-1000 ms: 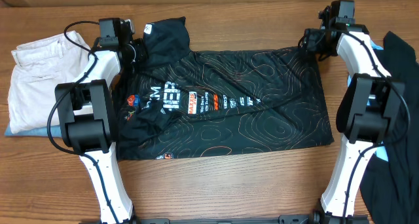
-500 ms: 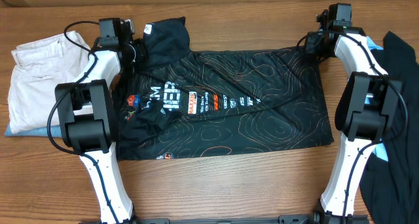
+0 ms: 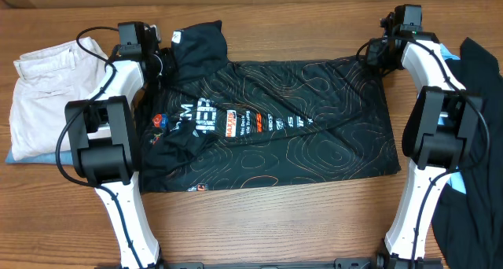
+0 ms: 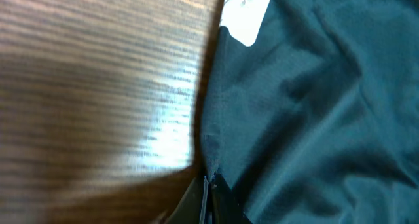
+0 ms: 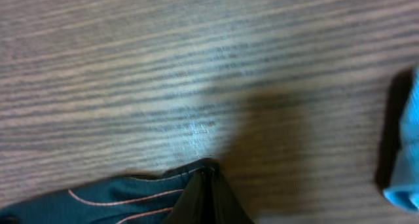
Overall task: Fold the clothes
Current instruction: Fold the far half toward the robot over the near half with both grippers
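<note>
1. Jersey (image 3: 299, 135): black with thin orange and white contour lines. It lies spread over the middle of the counter (image 3: 275, 230), neck end toward the counter's left edge and hem toward its right edge. One sleeve lies bunched over the body on the left side.
2. White label (image 4: 247, 14): sewn inside the part of the jersey that reaches toward the counter's far edge.
3. Left tool (image 3: 163, 62): at the far-left part of the jersey. In the left wrist view its fingers are pressed together, pinching the fabric's edge where it meets bare wood.
4. Right tool (image 3: 371, 52): at the jersey's far-right corner. Its fingers are pressed together, pinching the tip of the hem corner.
5. Beige trousers (image 3: 43, 96): folded by the counter's left edge, with a light blue cloth (image 3: 16, 156) showing beneath them.
6. Dark garment (image 3: 481, 104): lies along the counter's right edge.
</note>
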